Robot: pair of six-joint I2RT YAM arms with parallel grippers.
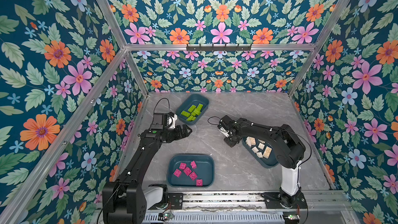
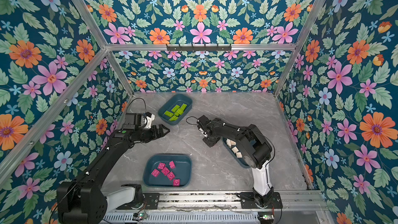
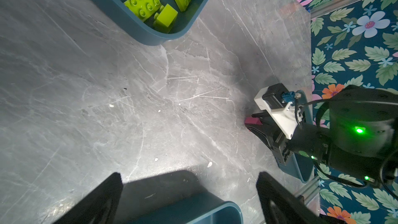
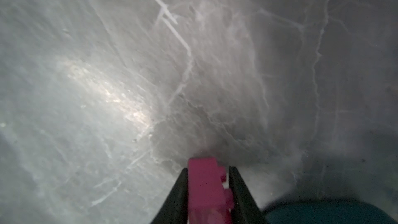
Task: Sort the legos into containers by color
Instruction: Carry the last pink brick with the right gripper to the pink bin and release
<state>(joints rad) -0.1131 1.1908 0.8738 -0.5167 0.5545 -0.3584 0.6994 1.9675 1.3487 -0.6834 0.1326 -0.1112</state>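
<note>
In the right wrist view my right gripper (image 4: pixel 207 169) is shut on a magenta pink lego (image 4: pixel 204 184) just above the grey table. In both top views that gripper (image 1: pixel 230 142) points down beside the bin of cream legos (image 1: pixel 261 148), and the held brick is hidden there. The left wrist view shows the pink brick (image 3: pixel 251 121) low at the right gripper. My left gripper (image 1: pixel 189 131) is open and empty, hovering next to the bin of lime green legos (image 1: pixel 192 112). Several pink legos (image 1: pixel 187 171) lie in the front bin (image 1: pixel 204 169).
Three dark teal containers stand on the marble table: the green one (image 1: pixel 185 104) at the back, the pink one at the front, the cream one (image 1: pixel 267 165) under the right arm. Flowered walls enclose the table on three sides. A metal rail (image 1: pixel 215 199) runs along the front.
</note>
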